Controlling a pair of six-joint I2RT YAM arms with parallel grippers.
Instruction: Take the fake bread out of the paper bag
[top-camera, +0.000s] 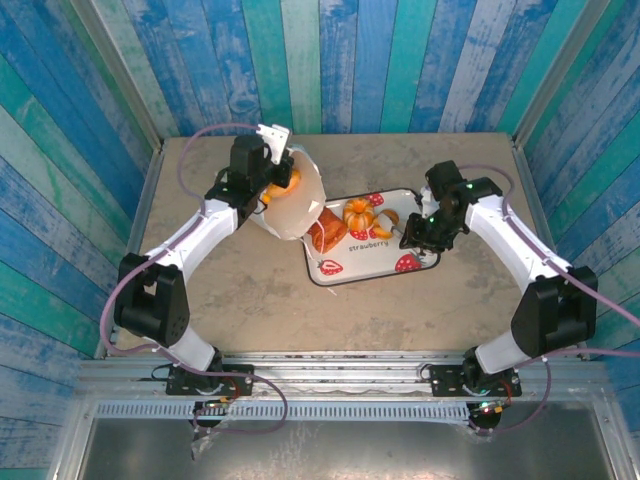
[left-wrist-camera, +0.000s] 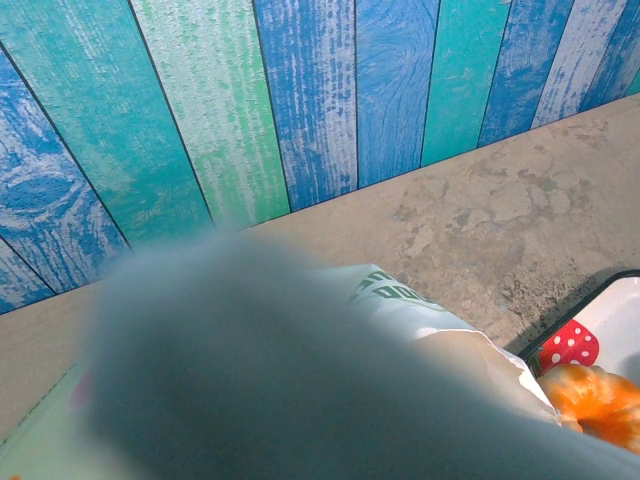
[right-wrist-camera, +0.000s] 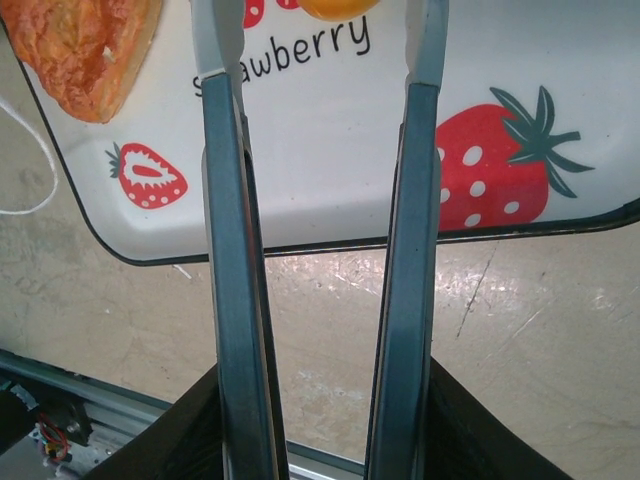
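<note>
1. Showing the paper bag (top-camera: 295, 212) tipped on its side at 9 o'clock of the tray (top-camera: 365, 260), with its mouth apparently toward the tray. The left gripper (top-camera: 272, 145) sits at the bag's far end, toward 11 o'clock. Whether it is clamped on the paper cannot be told.
2. Bread (top-camera: 357, 213): several pieces lie on the tray. A reddish loaf (top-camera: 328, 232) rests at the bag's mouth, and an orange roll (top-camera: 282, 185) shows against the bag, just beside the left gripper.
3. Right gripper (right-wrist-camera: 322, 60): the fingers stand partly open and empty, hovering above the tray's 3 o'clock end.
4. Handling, as judged: the pieces look light, rigid and glossy, so they are probably slippery. Each is best taken across its narrowest width, near the middle. The bag is thin and soft and would crumple rather than resist a pull.
</note>
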